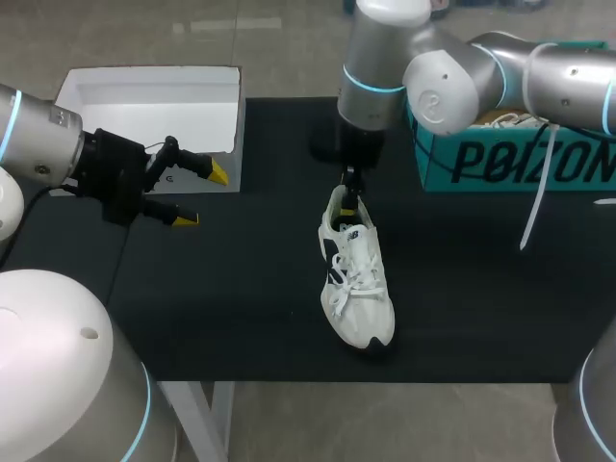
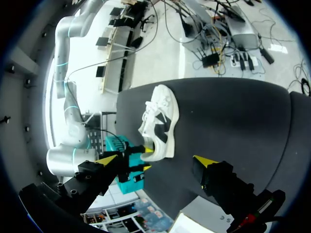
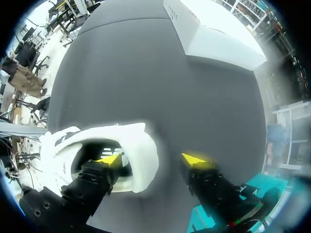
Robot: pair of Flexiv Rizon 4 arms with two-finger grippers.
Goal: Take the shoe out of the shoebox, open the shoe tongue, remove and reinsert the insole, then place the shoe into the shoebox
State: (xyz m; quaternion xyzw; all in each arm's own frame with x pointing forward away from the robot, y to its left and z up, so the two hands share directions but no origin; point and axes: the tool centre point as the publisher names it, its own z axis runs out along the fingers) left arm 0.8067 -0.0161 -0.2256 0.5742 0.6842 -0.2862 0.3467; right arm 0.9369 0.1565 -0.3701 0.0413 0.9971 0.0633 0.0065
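one of right fingers (image 3: 109, 160) inside shoe (image 3: 143, 162) heel, other outside

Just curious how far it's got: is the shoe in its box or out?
Out. The white shoe sits upright on the table, outside the white box.

A table covered in black cloth (image 1: 231, 318) carries three things. A white sneaker (image 1: 358, 284) lies near the middle, on its sole. An open white cardboard box (image 1: 144, 96) sits at the far left corner, and a teal shoebox (image 1: 500, 166) at the far right.
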